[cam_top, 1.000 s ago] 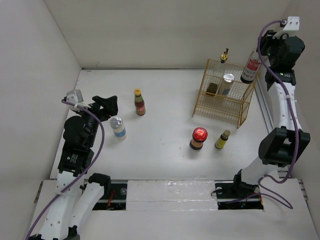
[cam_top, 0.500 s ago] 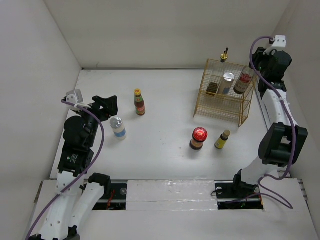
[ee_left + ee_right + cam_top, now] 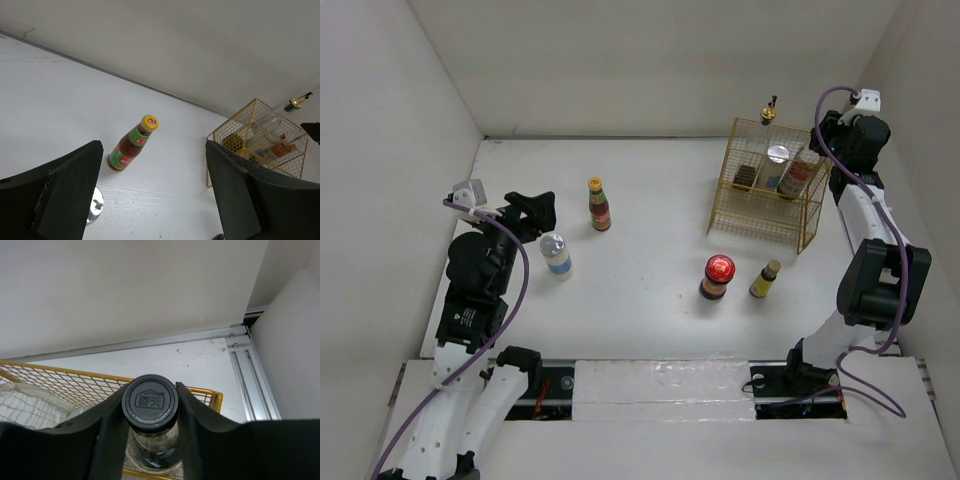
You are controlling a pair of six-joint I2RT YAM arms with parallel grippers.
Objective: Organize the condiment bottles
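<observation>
- right tool (image 3: 150, 412) opening around the cap of the black-capped bottle (image 3: 798, 172); bottle tilted, inside the right end of the wire basket (image 3: 765, 218);
- left tool (image 3: 152, 192) released, jaws wide apart; yellow-capped bottle (image 3: 599, 205) and silver-lidded jar (image 3: 555, 255) stand nearby on the tabletop (image 3: 650, 250)

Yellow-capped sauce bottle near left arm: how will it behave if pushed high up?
Yellow-capped bottle is tall and narrow with a small base, so it probably tips rather than slides. The round body would likely roll once down. Seems filled to the neck, so probably hefty.
</observation>
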